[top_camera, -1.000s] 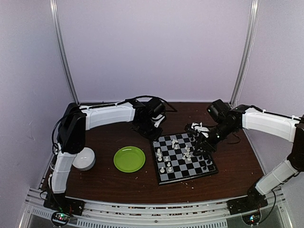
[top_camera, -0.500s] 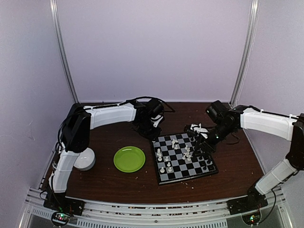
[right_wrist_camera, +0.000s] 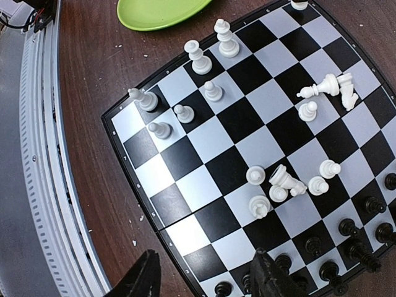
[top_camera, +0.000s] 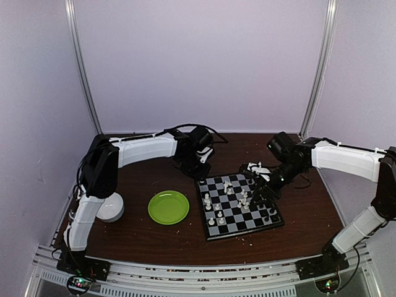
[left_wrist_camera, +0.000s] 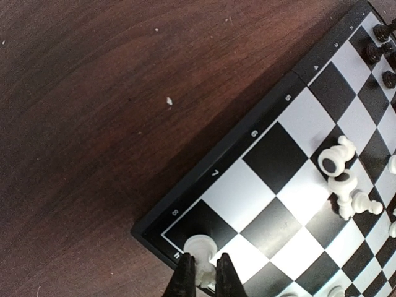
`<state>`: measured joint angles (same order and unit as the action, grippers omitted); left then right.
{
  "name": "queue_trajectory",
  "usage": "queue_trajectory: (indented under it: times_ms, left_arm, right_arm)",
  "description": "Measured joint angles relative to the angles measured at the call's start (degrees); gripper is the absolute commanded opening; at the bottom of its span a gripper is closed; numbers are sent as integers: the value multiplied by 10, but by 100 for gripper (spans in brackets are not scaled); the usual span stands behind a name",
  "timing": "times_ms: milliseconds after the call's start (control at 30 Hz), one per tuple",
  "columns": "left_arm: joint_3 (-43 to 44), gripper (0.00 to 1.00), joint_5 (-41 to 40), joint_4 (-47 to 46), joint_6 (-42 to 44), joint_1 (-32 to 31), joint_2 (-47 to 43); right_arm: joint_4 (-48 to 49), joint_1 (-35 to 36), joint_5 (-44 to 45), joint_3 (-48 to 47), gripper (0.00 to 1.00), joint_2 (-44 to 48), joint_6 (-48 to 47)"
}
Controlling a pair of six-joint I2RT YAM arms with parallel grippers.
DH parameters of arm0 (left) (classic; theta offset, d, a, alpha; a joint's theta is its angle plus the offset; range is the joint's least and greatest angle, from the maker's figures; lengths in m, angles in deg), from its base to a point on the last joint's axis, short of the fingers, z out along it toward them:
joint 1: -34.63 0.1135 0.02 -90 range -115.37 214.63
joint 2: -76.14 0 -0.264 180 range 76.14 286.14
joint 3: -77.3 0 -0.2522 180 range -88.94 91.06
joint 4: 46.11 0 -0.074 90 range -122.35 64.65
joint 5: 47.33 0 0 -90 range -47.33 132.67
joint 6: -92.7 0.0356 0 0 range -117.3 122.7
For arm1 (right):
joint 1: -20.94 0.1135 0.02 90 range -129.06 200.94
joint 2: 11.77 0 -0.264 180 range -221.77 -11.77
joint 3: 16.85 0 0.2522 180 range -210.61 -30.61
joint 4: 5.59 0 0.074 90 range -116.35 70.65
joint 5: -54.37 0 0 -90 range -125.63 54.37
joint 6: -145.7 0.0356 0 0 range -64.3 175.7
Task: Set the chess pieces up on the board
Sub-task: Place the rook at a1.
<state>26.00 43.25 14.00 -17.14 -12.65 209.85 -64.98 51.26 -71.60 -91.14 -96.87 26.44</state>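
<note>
The board [top_camera: 232, 226] lies right of centre on the brown table. My left gripper [left_wrist_camera: 205, 276] is at the board's far left corner [top_camera: 199, 178], shut on a white chess piece [left_wrist_camera: 202, 249] that stands on the corner square. White chess pieces [right_wrist_camera: 184, 113] stand near one edge, and others lie tipped in the middle [right_wrist_camera: 285, 179] and further over [right_wrist_camera: 328, 85]. Black pieces [right_wrist_camera: 347, 228] line the opposite side. My right gripper [right_wrist_camera: 207, 275] hovers open above that side of the board [right_wrist_camera: 204, 139] with nothing between its fingers.
A round green plate [top_camera: 168, 206] sits left of the board, and a white round object [top_camera: 109, 207] lies further left by the left arm. Pale crumbs [left_wrist_camera: 169, 101] dot the table. A metal rail [right_wrist_camera: 37, 154] runs along the near table edge.
My right gripper's jaws have spread a little wider and it has edged left over the board. The left gripper has stayed shut at the board's corner.
</note>
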Motion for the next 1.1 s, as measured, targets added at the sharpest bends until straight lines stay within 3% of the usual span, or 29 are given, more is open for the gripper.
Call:
queue_trajectory:
  times_ms: [367, 600, 900, 1100]
  left_arm:
    - [2, 7, 8, -2, 0, 3, 10]
    - [7, 26, 12, -2, 0, 3, 14]
    - [7, 39, 10, 1, -2, 3, 12]
    - [-39, 40, -2, 1, -4, 3, -68]
  right_arm:
    - [0, 0, 0, 0, 52, -1, -4]
    - [-1, 0, 0, 0, 53, -2, -5]
    - [-9, 0, 1, -2, 53, -4, -3]
    - [-44, 0, 56, -75, 55, 14, 10]
